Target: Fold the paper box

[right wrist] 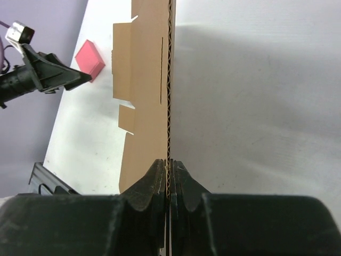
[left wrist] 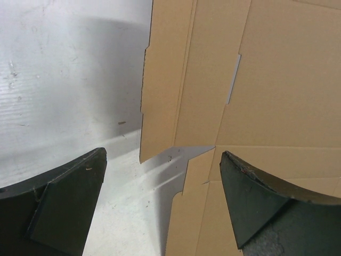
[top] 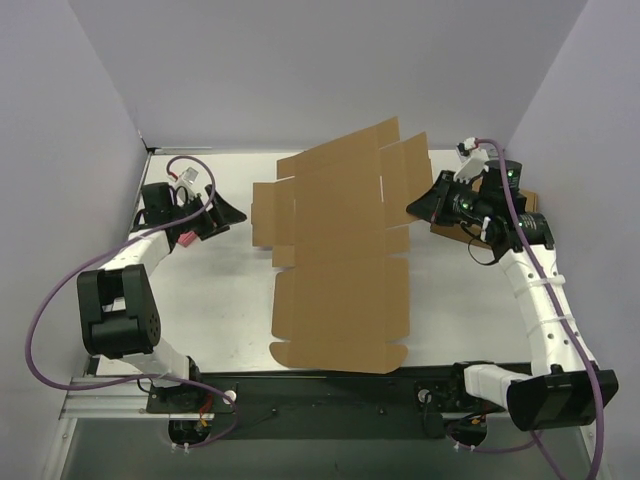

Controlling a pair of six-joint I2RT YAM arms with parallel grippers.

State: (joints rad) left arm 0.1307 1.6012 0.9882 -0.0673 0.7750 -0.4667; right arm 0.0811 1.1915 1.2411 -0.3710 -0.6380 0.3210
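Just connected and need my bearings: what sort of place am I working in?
Probably a lab robot cell: a white table, plain walls closing it in on three sides, and a dark mounting rail at its near edge.

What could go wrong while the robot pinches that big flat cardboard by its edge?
The right gripper is shut on just the thin edge of the paper box, so the sheet might slip out or crease there. The left gripper is open over the opposite edge and holds nothing, so the sheet could slide or swing when pulled. The pink block lies close to that arm and might get bumped.
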